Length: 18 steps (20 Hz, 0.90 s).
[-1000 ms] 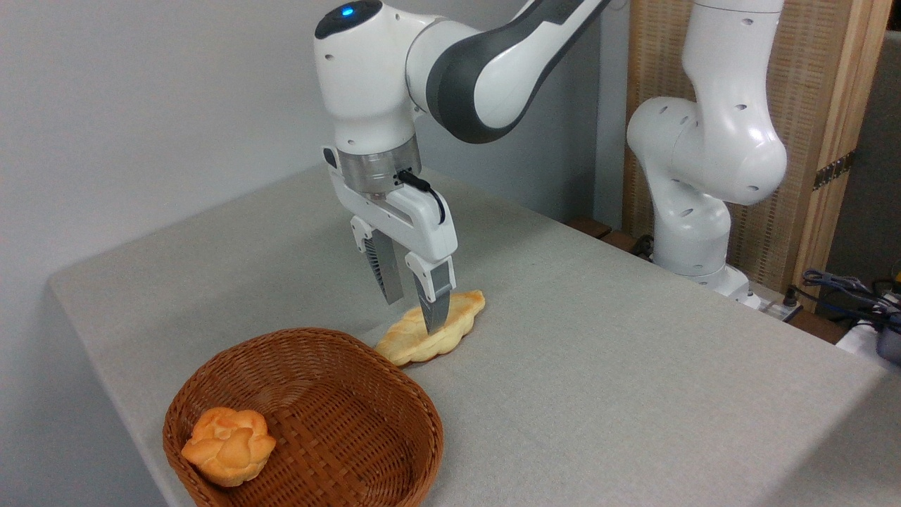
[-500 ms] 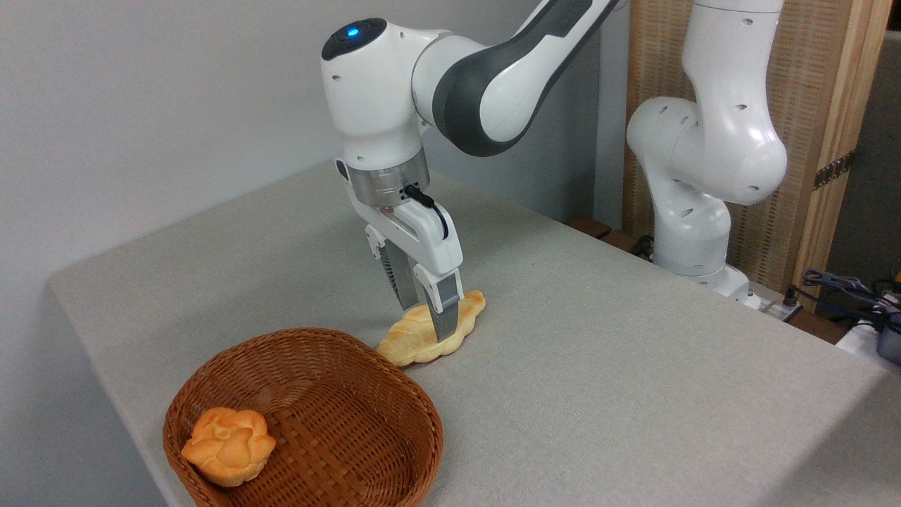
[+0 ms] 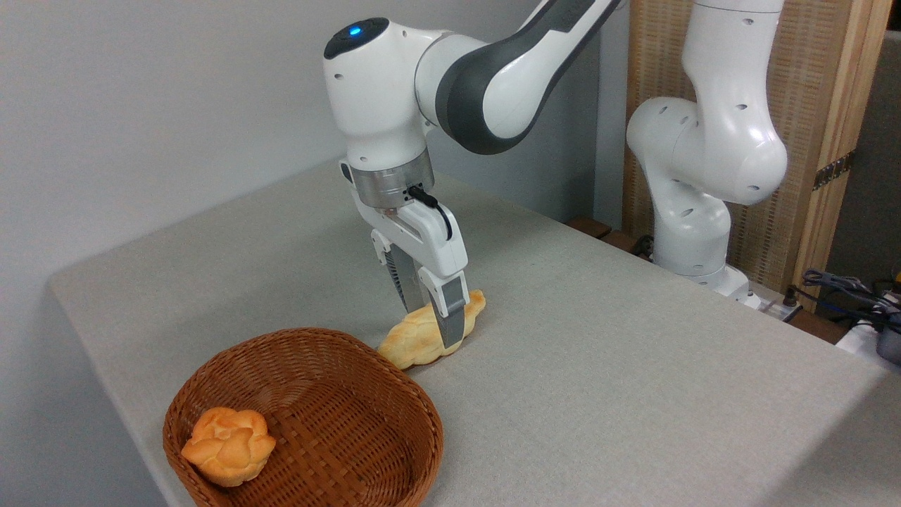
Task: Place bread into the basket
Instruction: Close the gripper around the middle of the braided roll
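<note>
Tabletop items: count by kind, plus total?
Braided bread: 1, on the table, gripper fingers astride it
Flower-shaped bun: 1, in the basket
Wicker basket: 1
Total: 3

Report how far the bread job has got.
Done: the hand is down at the bread, a finger on each side of its middle. In hand: the grip itself; whether the fingers are pressing yet cannot be told, and the bread lies on the table beside the basket. Left: lift it, carry it over the rim, release. The basket holds only a small bun.
</note>
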Motion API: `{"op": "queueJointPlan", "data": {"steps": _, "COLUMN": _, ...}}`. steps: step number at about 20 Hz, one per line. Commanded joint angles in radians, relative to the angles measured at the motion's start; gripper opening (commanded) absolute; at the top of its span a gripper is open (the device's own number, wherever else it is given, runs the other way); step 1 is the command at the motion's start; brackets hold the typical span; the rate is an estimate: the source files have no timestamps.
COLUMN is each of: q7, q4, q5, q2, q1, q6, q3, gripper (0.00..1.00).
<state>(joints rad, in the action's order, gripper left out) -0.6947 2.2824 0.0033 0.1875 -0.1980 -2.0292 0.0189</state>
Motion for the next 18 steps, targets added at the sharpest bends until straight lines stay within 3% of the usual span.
{"op": "queueJointPlan", "data": {"steps": 1, "q7": -0.016, "q4": 0.012, "q5": 0.017, "q2": 0.006, "q1": -0.011, "q6": 0.019, "q3": 0.0, "gripper": 1.0}}
{"op": "queueJointPlan", "data": {"steps": 12, "q7": -0.014, "q4": 0.012, "q5": 0.015, "q2": -0.025, "q1": -0.052, "q6": 0.027, "q3": -0.005, "gripper": 1.0}}
{"op": "queueJointPlan", "data": {"steps": 13, "q7": -0.019, "q4": 0.012, "q5": 0.017, "q2": -0.025, "q1": -0.052, "q6": 0.027, "q3": -0.005, "gripper": 0.93}}
{"op": "queueJointPlan", "data": {"steps": 16, "q7": -0.029, "q4": 0.011, "q5": 0.018, "q2": -0.025, "q1": -0.05, "q6": 0.032, "q3": 0.003, "gripper": 0.46}}
{"op": "queueJointPlan", "data": {"steps": 17, "q7": -0.031, "q4": 0.009, "q5": 0.02, "q2": -0.025, "q1": -0.05, "q6": 0.032, "q3": 0.006, "gripper": 0.4}}
{"op": "queueJointPlan", "data": {"steps": 18, "q7": -0.031, "q4": 0.009, "q5": 0.02, "q2": -0.025, "q1": -0.049, "q6": 0.032, "q3": 0.006, "gripper": 0.4}}
